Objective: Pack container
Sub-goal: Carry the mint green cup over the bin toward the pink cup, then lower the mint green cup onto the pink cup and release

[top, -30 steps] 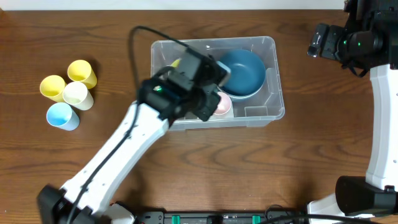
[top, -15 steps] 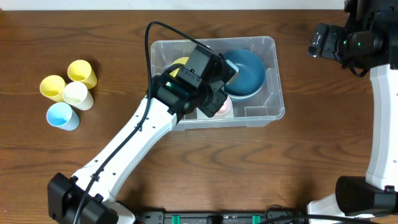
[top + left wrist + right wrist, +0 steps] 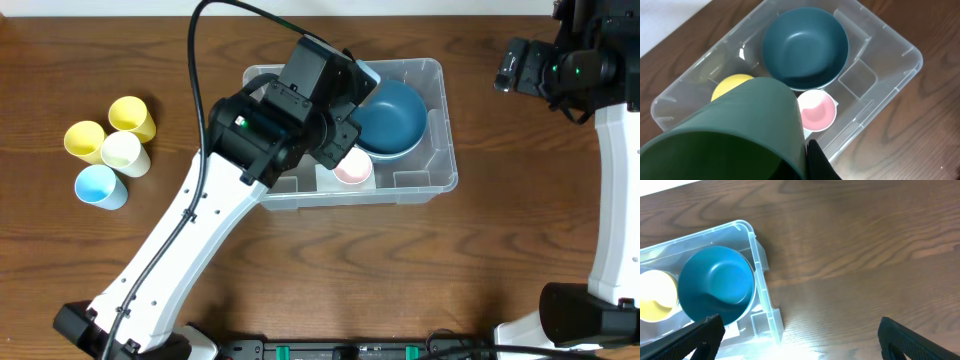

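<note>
Container sits on the desk, close to the far edge, open top up. Long axis runs left to right, roughly parallel to that edge, with the right end skewed a little toward the far side. Left jaws hang over the container's left-centre, above the interior. In the wrist view they are closed on a dark green cup. One black finger is pressed to the cup's wall and the other is hidden behind it. The cup is tilted, its rim toward the camera.

Inside the container, a dark blue bowl takes the far-right part, mouth up. A pink cup stands just beside it on the near side, against the near wall, mouth up. A yellow bowl lies left of the blue bowl and is partly covered by the green cup in the wrist view; overhead the arm hides it. The near-right corner shows a bare moulded step.

Right jaws are well off the container's right end, toward the far side. They are spread wide with nothing between the fingertips, and the container's right end is in their view.

Bare wood shows along the container's near wall and beyond its right wall. Well apart from its left end stands a tight cluster of two yellow cups, a cream cup and a light blue cup.
</note>
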